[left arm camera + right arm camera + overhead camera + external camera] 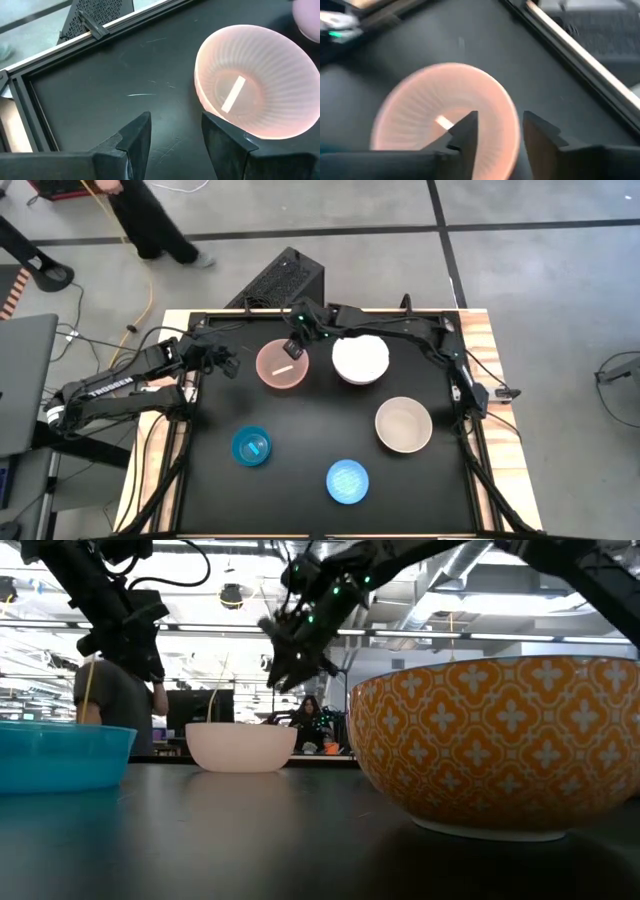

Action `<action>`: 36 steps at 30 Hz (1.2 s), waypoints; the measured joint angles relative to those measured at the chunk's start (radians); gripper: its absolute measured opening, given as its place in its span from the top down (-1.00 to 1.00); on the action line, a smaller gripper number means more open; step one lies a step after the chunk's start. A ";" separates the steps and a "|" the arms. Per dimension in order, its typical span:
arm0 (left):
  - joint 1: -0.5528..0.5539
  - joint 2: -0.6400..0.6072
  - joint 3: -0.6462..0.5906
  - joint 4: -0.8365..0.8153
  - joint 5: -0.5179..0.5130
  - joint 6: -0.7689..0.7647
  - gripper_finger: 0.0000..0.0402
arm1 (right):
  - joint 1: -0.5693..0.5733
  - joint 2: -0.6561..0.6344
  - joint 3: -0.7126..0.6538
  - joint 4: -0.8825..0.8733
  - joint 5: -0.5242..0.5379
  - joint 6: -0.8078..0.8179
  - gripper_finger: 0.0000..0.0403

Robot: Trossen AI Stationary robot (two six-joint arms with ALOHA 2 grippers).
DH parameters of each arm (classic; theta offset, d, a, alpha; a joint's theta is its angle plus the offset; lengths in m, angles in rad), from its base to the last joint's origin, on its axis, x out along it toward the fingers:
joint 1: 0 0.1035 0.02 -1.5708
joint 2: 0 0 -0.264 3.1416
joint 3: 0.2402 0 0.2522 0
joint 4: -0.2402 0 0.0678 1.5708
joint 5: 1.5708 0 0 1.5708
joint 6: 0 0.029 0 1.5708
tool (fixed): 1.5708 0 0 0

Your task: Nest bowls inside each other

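Just under the right gripper [296, 348], whose fingers stand apart holding nothing, sits the pink bowl [281, 364], with the white bowl [360, 358] beside it and the beige bowl [403, 424] and two blue bowls [250, 447] farther off, so no nesting looks done.

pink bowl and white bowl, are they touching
Apart. The high view shows a strip of dark table between the pink bowl and white bowl.
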 joint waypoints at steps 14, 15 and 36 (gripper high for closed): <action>0.000 -0.004 0.000 -0.001 -0.005 -0.027 0.18 | -0.042 0.082 0.033 -0.082 -0.060 0.002 -0.27; 0.000 -0.004 0.000 0.000 -0.005 -0.032 0.18 | -0.042 0.092 0.033 -0.093 -0.076 0.002 -0.27; 0.000 -0.004 0.000 -0.001 0.002 -0.050 0.18 | -0.044 0.146 0.032 -0.131 -0.108 0.076 0.54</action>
